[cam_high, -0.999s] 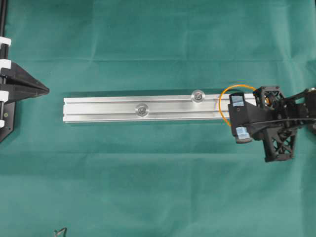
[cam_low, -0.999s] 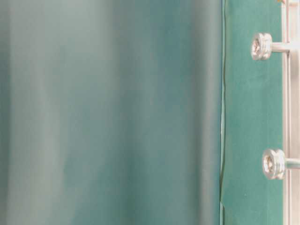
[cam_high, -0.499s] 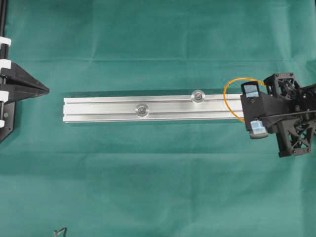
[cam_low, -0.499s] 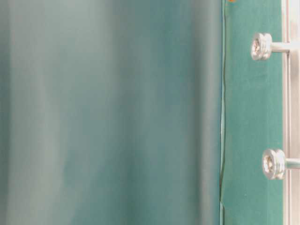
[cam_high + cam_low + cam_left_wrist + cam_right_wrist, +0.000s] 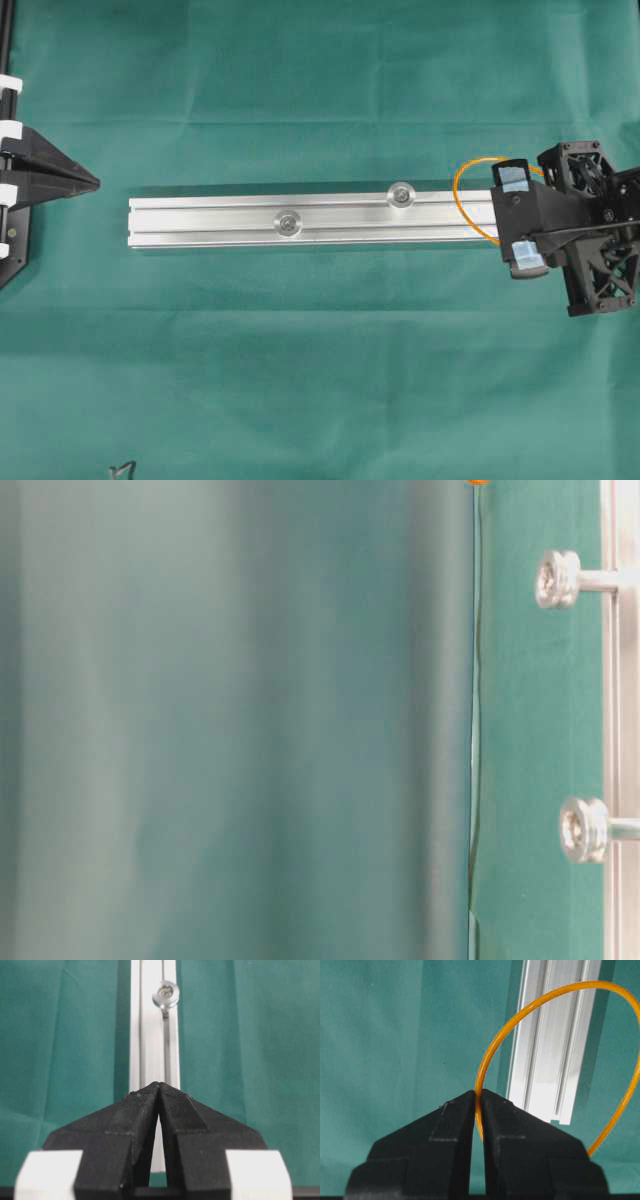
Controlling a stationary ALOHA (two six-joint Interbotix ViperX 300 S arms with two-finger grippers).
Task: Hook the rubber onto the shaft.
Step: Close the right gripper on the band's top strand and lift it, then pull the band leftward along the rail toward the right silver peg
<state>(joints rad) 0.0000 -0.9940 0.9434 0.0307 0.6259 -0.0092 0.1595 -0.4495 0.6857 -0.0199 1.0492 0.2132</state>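
Observation:
The silver rail (image 5: 210, 221) lies across the green cloth with two shafts standing on it, one near the middle (image 5: 288, 222) and one further right (image 5: 401, 194). The orange rubber (image 5: 458, 195) loops past the rail's right end. My right gripper (image 5: 500, 215) is shut on it, and in the right wrist view the fingertips (image 5: 479, 1092) pinch the rubber (image 5: 478, 1080) beside the rail's end (image 5: 545, 1070). My left gripper (image 5: 92, 182) rests off the rail's left end, shut and empty (image 5: 159, 1085), facing along the rail (image 5: 150, 1035) toward a shaft (image 5: 166, 994).
A black frame with white clips (image 5: 8, 100) runs down the left edge. A small dark object (image 5: 122, 468) lies at the bottom left. The table-level view shows both shafts (image 5: 557, 578) (image 5: 583, 830) sticking out of the rail (image 5: 620, 720).
My right gripper has lifted with the rubber, still by the rail's right end. The left gripper has not moved.

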